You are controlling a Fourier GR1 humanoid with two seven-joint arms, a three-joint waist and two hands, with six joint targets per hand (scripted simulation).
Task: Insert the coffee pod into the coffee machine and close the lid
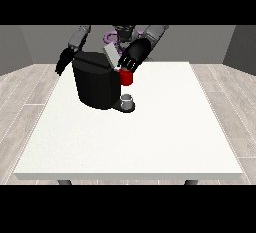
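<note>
The black coffee machine (95, 81) stands on the far left part of the white table (150, 142). Its grey lid (110, 54) is tilted up. The hand at the view's right (133, 55) hovers at the machine's top front, just above a red thing at the machine (126, 78) and beside the raised lid. A small grey thing (128, 98) sits on the machine's low base, below the red thing; I cannot tell whether it is the pod. The hand at the view's left (64, 61) hangs by the machine's far left side with relaxed fingers, holding nothing.
The table's far edge runs just behind the machine. The robot's torso (120, 33) stands behind it. Grey wood floor surrounds the table.
</note>
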